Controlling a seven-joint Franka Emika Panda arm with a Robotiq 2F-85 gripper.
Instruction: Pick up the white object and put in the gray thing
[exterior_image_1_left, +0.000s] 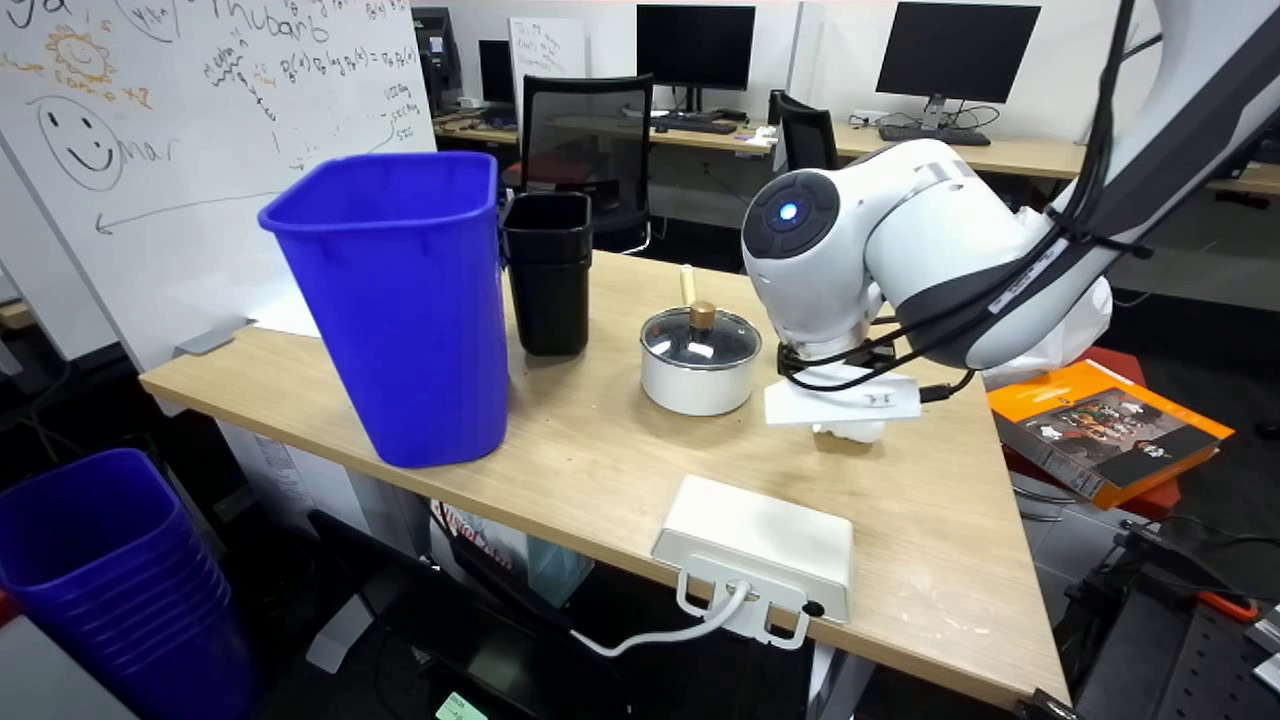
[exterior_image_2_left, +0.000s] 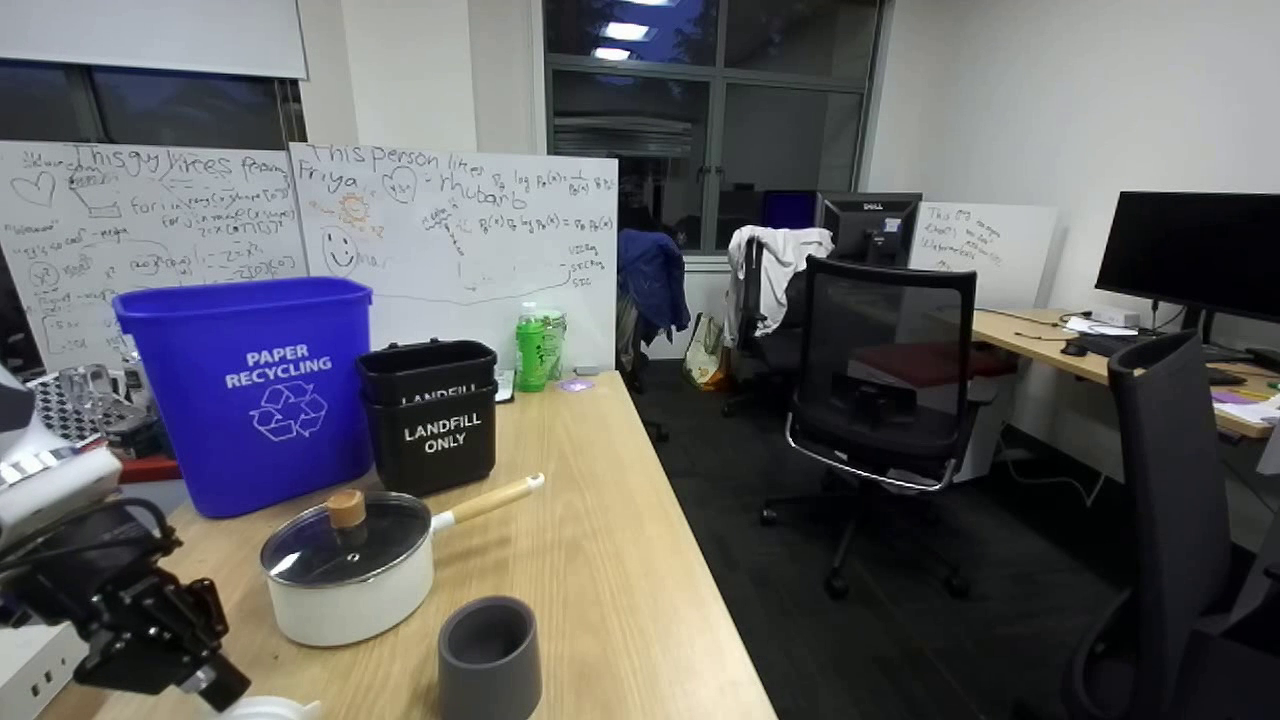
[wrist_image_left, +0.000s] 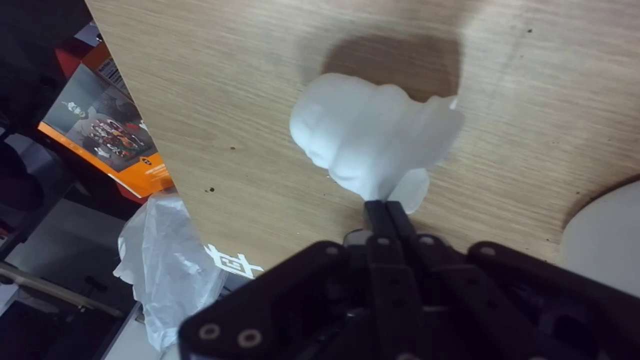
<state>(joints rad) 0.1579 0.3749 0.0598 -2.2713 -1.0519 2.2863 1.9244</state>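
Since your gripper (wrist_image_left: 384, 206) looks closed on only the tapered end of the white object (wrist_image_left: 370, 130), slipping is risk number one. Seems a real pinch, just a thin one: the bulk sticks out past the tips, so a fast swing or sharp wrist turn could twist it loose. Object is low over the table (wrist_image_left: 240, 200), below the hand; can't tell if it's touching the wood or just clear. If touching, going sideways first could drag it out of your grip, so lift before you cross.

Target's most likely the gray cup (exterior_image_2_left: 490, 685), upright on the same table, near the pot (exterior_image_2_left: 350, 605). Pot is near your hand too; travel low and you could clip its wall or the lid knob (exterior_image_2_left: 346, 508). At the cup, watch the fit: the object looks bulky for that mouth, so an off-center release could leave it hung on the rim or dumped beside it. Push down on the rim and the cup may tip. Wrist view gives you no clear look at the cup, so line up from an exterior view; guessing there is how you'd miss. Don't mix it up with the black bins (exterior_image_2_left: 432, 440): dropping in there counts as wrong container.
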